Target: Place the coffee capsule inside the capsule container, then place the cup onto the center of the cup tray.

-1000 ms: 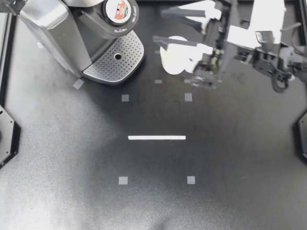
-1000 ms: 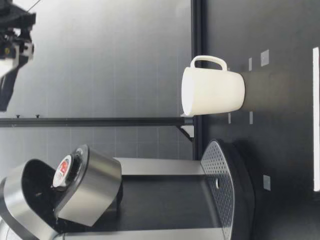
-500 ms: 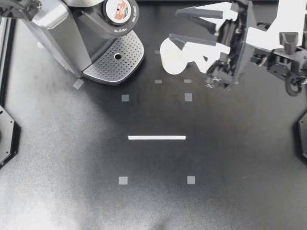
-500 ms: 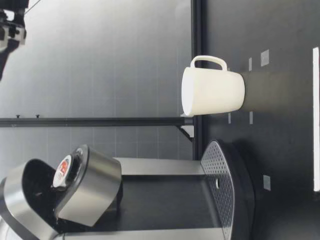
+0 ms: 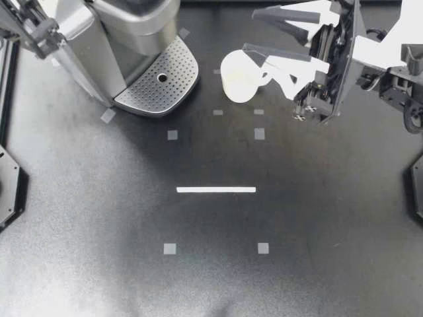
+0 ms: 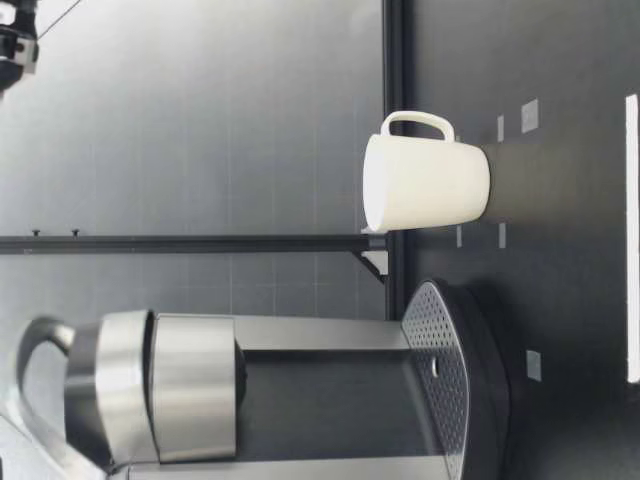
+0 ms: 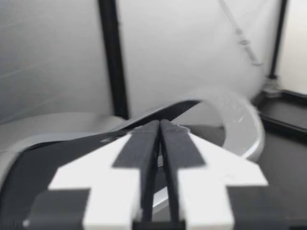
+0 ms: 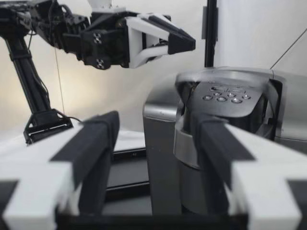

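My right gripper [image 5: 250, 30] is spread wide and holds nothing, up above the cup [image 5: 238, 79], not touching it. My left gripper [image 7: 159, 136] has its fingers pressed together, empty, over the coffee machine [image 5: 112, 39]. The cup stands upright on the table [image 5: 211, 277], just beside the cup tray [image 5: 162, 79], not on it. The machine lid [image 6: 190, 385] is down, capsule hidden.

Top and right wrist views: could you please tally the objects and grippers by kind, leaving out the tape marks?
Coffee machine: 1
Cup: 1
Grippers: 2, the left gripper and the right gripper
Total: 4
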